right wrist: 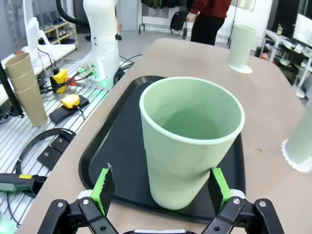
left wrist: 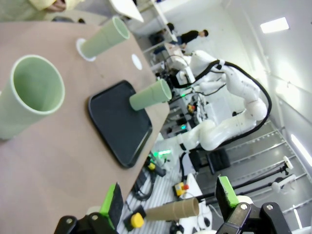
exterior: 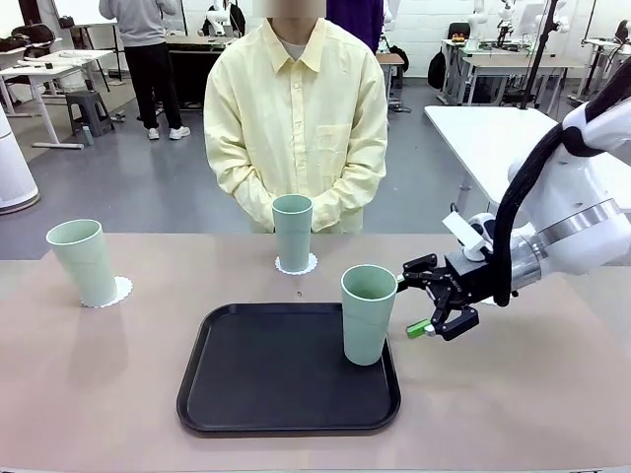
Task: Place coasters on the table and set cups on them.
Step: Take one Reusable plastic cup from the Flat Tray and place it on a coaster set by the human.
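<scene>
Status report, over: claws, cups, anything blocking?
Right claw open beside tray cup. Left claw open. Two cups on coasters. Nothing blocking.

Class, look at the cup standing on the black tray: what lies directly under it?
The cup rests on the black tray, near its right edge. No coaster edge shows around its base in the front or right wrist view, but the spot beneath the base is covered.

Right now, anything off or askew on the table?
Nothing spilled or damaged. The left cup sits off-centre on its coaster and stands upright. The third cup stands on the black tray, no coaster under it, with the right hand open beside it.
</scene>
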